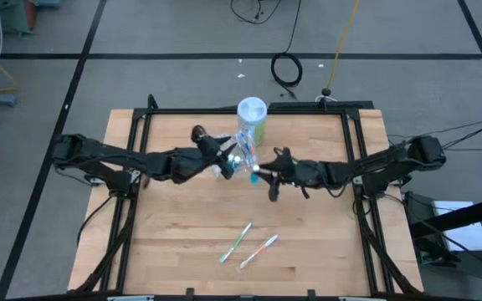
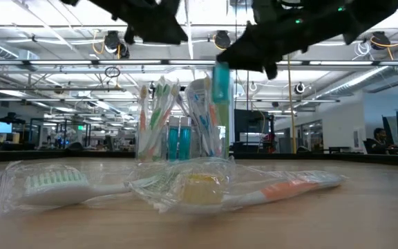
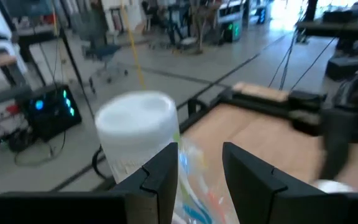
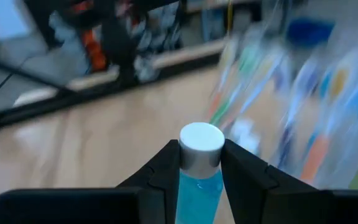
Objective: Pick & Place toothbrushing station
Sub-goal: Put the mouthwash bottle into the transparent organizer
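Note:
A clear plastic cup holding pastel toothbrushes and blue tubes is at the table's middle. My left gripper reaches in from the table's left with nothing between its fingers. My right gripper comes from the right, shut on a small blue tube with a white cap. The tube hangs in the air beside the cup. Two wrapped toothbrushes lie flat near the table's front. My left gripper is above the cup with its two fingers apart and empty, coming about level from the table's left. The plastic is only seen beyond the gap. Whether the cup's base is on the table, I cannot tell. My right gripper pinches the blue tube just below its white cap between its two fingers. The fingers come about level from the table's right and lie across the tube. The tube is upright, cap up, lifted clear of the table.
A tall white-topped cylinder with a green side stands just beyond the cup. A black frame runs round the table's far and side edges. The wrapped toothbrushes fill the low view's foreground. Bare wood lies at the front left and right.

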Tool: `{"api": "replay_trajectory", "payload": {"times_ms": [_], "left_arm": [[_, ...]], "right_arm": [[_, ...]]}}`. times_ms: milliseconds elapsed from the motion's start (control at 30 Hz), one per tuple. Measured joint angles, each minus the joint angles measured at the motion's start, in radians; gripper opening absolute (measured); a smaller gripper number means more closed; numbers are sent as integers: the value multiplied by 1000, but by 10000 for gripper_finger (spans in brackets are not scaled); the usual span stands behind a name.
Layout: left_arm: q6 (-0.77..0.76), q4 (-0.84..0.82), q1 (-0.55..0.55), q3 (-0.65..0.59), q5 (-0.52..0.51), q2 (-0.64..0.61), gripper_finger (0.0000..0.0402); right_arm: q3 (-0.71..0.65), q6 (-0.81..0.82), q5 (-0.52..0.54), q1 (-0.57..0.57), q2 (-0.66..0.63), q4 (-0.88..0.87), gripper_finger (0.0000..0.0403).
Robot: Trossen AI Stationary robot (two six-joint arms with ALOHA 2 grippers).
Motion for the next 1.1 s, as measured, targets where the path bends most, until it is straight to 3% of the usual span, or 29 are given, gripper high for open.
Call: {"api": "replay_trajectory", "payload": {"times_ms": [133,233,433,667,800,1100], "left_arm": [[67,0,-15,0,-2,-80,134],[114,3,-21,0,-3,-133,134],[154,-23,-21,0,-12,-192,134],[159,-55,-26,0,-14,-190,134],[159,-60,-23,1,-16,-188,134],[159,-71,-26,1,-16,-189,134]], "right_arm": [[1,-85,-1,-53,77,251,91],[17,-79,19,-73,147,321,91],[134,-167,151,-79,239,277,91],[211,-162,153,-78,354,238,91],[214,-79,153,-84,405,238,91],[216,-64,158,-88,440,222,91]]}}
